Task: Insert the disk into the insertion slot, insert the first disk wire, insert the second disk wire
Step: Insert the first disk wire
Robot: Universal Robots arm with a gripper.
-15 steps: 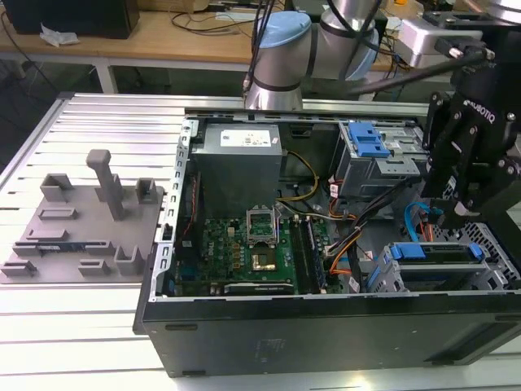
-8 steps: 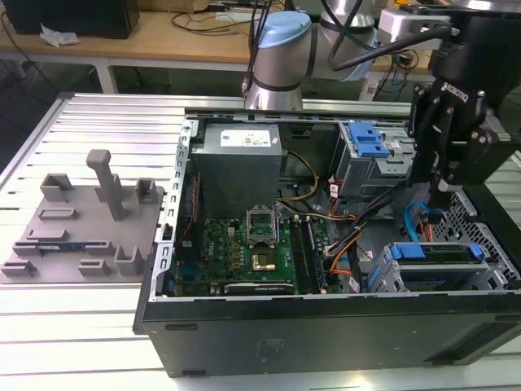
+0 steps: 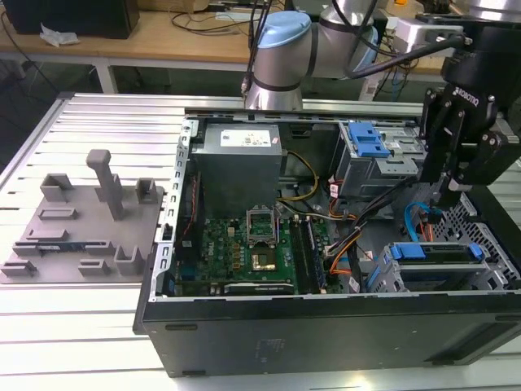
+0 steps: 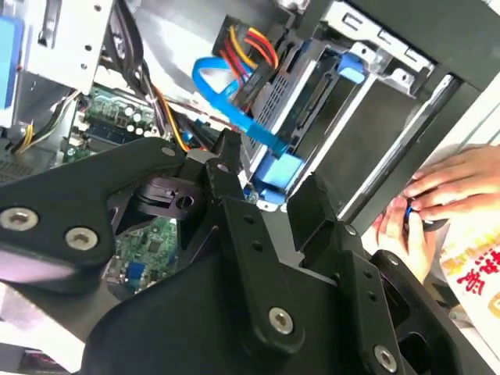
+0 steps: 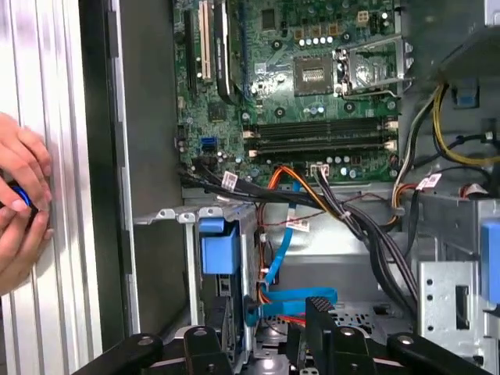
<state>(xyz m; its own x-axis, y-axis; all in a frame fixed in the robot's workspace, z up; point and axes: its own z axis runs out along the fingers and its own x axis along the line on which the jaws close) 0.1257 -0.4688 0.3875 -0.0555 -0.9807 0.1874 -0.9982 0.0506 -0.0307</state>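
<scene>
Disk (image 3: 440, 254): being held inside the insertion slot (image 3: 496, 273), blue carrier showing.
Hand (image 3: 446, 197): being suspended above the insertion slot, fingers apart, empty.
Blue wire (image 3: 415, 221): being looped just above the insertion slot.

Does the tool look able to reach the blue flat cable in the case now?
Probably yes: the open tool hangs close over the blue flat cable, and nothing seems to lie between them.

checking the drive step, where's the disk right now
In the exterior view the disk sits in the insertion slot at the exterior view's lower right of the open case, just below the tool.
</scene>
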